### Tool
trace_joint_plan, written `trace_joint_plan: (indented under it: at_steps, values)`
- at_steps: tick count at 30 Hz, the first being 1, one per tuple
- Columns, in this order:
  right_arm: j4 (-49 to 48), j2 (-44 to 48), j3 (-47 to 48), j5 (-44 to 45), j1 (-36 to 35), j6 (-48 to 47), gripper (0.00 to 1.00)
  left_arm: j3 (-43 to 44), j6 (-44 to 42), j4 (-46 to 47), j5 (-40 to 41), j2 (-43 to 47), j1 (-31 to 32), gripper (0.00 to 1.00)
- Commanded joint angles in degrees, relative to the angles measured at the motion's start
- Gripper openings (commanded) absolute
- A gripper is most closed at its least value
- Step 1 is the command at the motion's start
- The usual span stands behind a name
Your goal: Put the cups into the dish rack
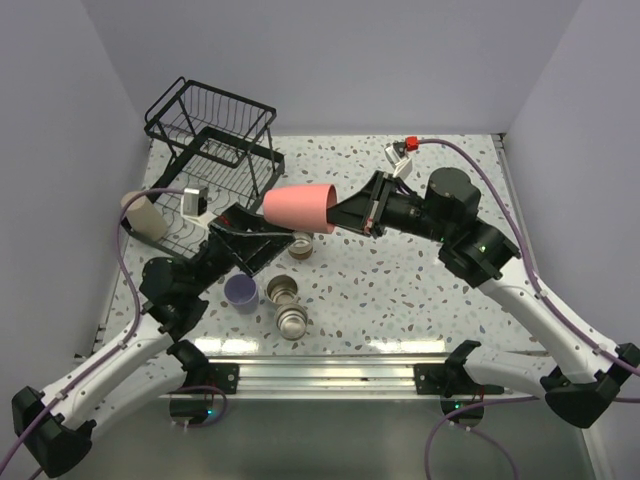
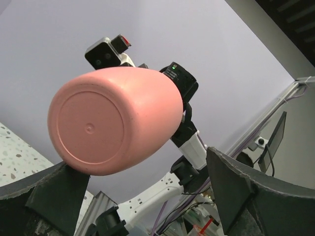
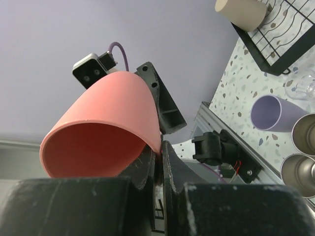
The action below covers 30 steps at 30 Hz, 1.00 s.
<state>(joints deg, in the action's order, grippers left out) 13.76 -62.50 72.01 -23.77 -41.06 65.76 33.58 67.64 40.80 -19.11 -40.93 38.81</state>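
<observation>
The red-pink cup (image 1: 298,207) is up in the air, lying flat; its long axis runs across the table, its closed base pointing left towards the left gripper (image 1: 250,240) and its open mouth facing the right gripper (image 1: 337,213); it hangs over the table just to the right of the dish rack (image 1: 212,128), in front of the deep basket.

The right gripper is pinched tight on the cup's rim, one finger inside the mouth and one outside; the left gripper is spread wide with the cup's base between its fingers (image 2: 55,192); whether they touch the cup, I cannot tell.

I count seven cups; one red-pink, held; one tan cup (image 1: 141,214), upside down at the left end of the rack's slotted tray; one lavender cup (image 1: 240,292), upright on the table near the left arm; three steel cups (image 1: 283,291) on the table beside it; one clear glass cup (image 3: 303,86), seen only from the right wrist, near the rack's edge; one rack, two arms.
</observation>
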Motion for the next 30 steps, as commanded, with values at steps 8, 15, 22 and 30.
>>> trace_joint_plan:
  at_steps: [8, 15, 22, 30]
  values:
    - [-2.2, 2.0, 2.0, -4.0, 1.0, -0.6, 0.0, 9.6, -10.5, -16.0, 7.0, 0.8, -1.8, 1.0]
    - [-1.6, 3.2, 0.9, -4.3, 1.8, -0.8, 0.0, 12.0, -12.0, -20.0, 7.1, 0.6, -2.6, 0.95]
    - [-2.8, 3.1, 0.1, -4.5, 1.9, -0.4, 0.0, 14.0, -11.8, -18.1, 3.8, -2.4, -2.7, 0.76]
    - [-2.9, 3.3, -0.7, -3.0, 2.0, -0.9, 0.0, 15.6, -9.8, -12.4, -3.7, -7.4, -2.7, 0.52]
